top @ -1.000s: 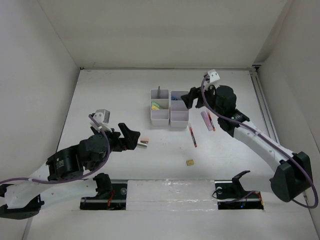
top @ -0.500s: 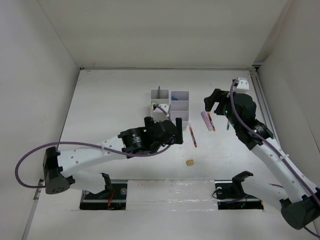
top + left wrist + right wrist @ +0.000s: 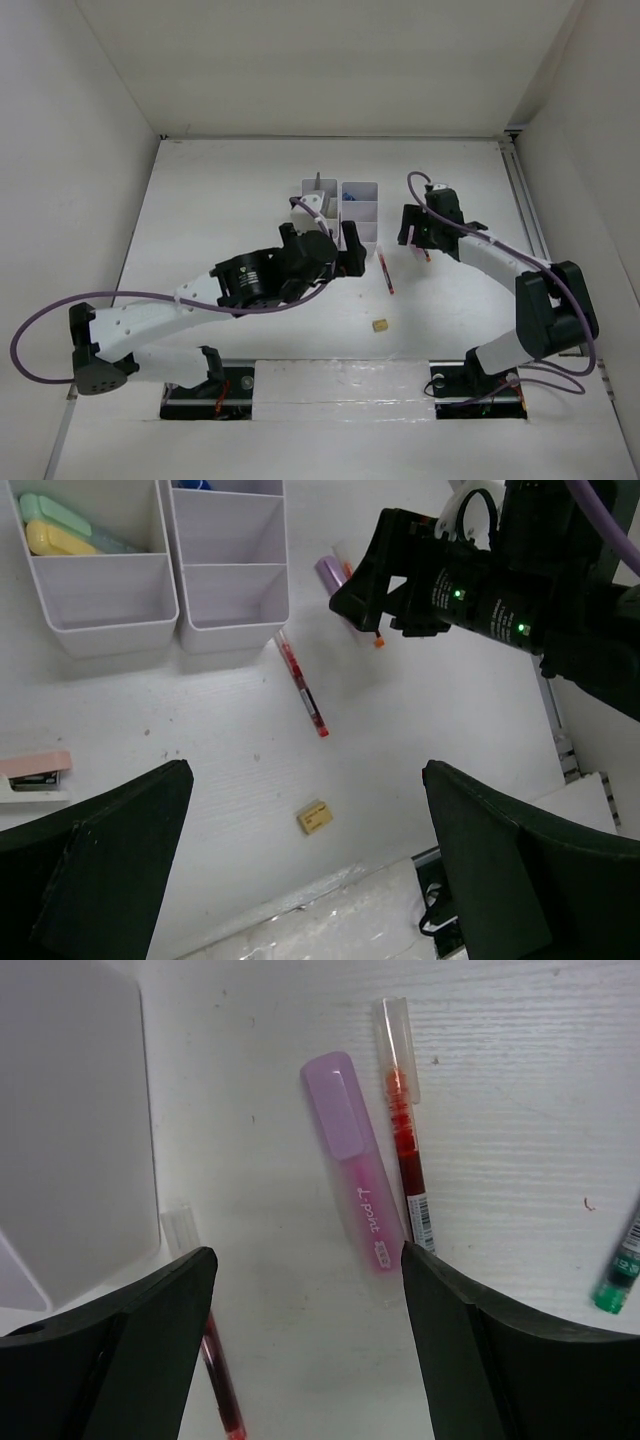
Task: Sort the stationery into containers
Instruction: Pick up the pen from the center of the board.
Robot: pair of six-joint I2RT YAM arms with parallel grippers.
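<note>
The pink highlighter (image 3: 355,1165) lies just beside a red pen (image 3: 405,1150), right of the containers (image 3: 360,188) in the far half of the surface (image 3: 220,200); the right claw (image 3: 305,1258), spread and empty, has dropped over it, a pickup seemingly next. The left claw (image 3: 305,775), also spread and empty, has swung in at the containers' near side, leaving the right claw open room toward the right edge.

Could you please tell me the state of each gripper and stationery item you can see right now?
Left gripper, open, empty.
Right gripper, open, empty.
Pink highlighter, capped, flat on the table.
Red pen beside it, capped, flat on the table.
Yellow highlighter, lying in an organiser compartment.
Eraser, loose on the table.
</note>
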